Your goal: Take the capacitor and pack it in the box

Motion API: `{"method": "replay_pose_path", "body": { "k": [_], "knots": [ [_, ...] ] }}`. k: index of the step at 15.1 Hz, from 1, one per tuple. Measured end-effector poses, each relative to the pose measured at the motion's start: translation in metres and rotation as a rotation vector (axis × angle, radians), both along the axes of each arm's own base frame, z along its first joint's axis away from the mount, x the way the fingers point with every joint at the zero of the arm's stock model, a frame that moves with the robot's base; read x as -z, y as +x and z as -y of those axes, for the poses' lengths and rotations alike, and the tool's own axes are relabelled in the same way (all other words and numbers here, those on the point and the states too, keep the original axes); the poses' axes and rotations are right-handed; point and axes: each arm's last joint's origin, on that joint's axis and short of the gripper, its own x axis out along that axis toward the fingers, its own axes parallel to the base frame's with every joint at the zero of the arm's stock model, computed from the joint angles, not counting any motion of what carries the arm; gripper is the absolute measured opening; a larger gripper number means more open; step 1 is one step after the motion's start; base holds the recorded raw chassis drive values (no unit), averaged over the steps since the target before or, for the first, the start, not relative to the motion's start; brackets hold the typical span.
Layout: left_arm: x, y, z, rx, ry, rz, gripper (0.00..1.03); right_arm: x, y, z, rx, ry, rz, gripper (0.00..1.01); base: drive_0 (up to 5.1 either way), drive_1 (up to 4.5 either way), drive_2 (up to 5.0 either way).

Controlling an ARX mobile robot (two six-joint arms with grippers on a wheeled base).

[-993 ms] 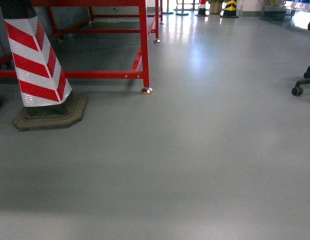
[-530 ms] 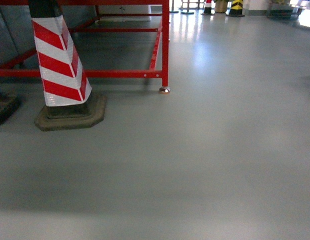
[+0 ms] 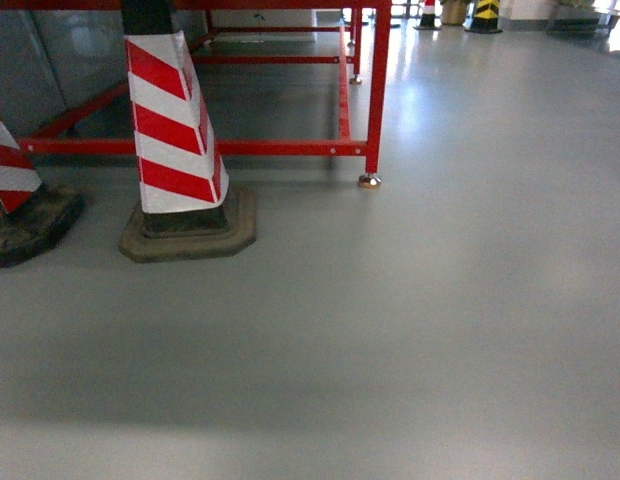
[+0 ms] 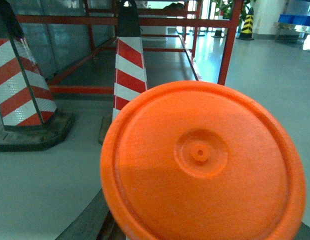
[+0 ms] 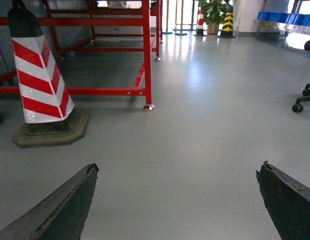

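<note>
Head view shows bare floor (image 3: 410, 330), cones (image 3: 175, 130) and a red frame (image 3: 375, 90); no box or capacitor visible, so bearing undeterminable. Right tool (image 5: 177, 200) spread, empty. Left tool behind orange disc (image 4: 202, 162); gripping it.

Two dark grey, wedge-shaped fingers (image 5: 60, 207) with rough, worn edges on the right claw (image 5: 177, 200). Matte, tapering to blunt tips.

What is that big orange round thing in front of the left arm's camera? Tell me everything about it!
The big orange round disc looks like matte plastic. It has a raised rim, a shallow ring near the middle and a tiny knob at the centre. It tilts slightly toward the camera, filling the lower right of the left wrist view. The left gripper is holding it.
</note>
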Motion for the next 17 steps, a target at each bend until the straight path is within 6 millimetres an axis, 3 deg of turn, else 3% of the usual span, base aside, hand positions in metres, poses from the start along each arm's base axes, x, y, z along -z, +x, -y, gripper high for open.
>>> {"method": "replay_pose_path", "body": {
  "k": [17],
  "knots": [
    [0.0000,0.0000,0.0000,-0.002,0.000,0.000,0.44,0.0002,0.0000,0.0000,-0.001,0.000,-0.002,0.98,-5.0,2.44,2.4]
  ]
}}
